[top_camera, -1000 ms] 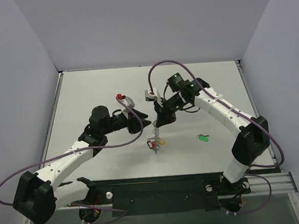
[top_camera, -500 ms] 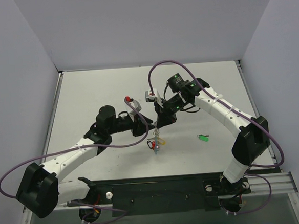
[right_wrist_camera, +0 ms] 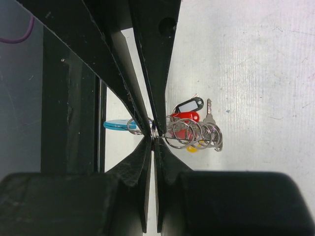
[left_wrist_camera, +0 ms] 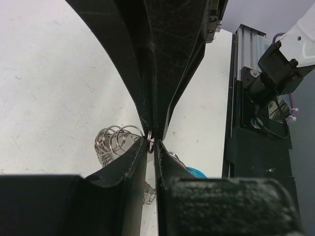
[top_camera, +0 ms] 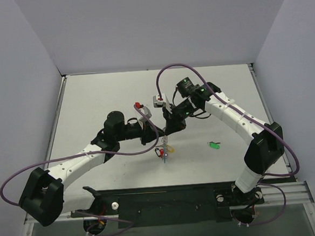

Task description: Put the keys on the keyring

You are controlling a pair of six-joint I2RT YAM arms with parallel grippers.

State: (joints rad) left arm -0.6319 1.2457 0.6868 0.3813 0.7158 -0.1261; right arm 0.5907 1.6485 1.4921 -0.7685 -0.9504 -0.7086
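**Both grippers on the ring; green key waiting on the table**

- The keyring (right_wrist_camera: 194, 133) hangs off the table (top_camera: 102, 95) near its middle, strung between the two arms, with its coiled wire and tags dangling below the fingertips.
- The right gripper (right_wrist_camera: 154, 132) is clamped tight on a turn of the wire. Its wrist view shows the tips meeting on the metal.
- A red tag (right_wrist_camera: 186, 116), a silver key (right_wrist_camera: 209, 109) and something yellowish sit bunched among the coils just past the tips. A blue tag (right_wrist_camera: 116, 125) sits on the other side.
- The left gripper (left_wrist_camera: 150, 142) faces it from the opposite side. Its jaws are drawn in to a sliver and pinch a small loop of the same wire, and more coils are visible beyond.
- The green key (top_camera: 213, 145) lies flat on the table, to the right of the ring and well apart from it. Nothing is touching it.

Step in hand, as I read it: a two-handed hold on the ring, likely to steady it or spread the coil so there is an opening to thread.

Next move: one arm has to let go and fetch the green key while the other keeps the ring up. The key is tiny and flat, so the pick needs a low, well-centred pinch. Threading then means lining the key's hole up with a free wire end, and I cannot make that end out here.
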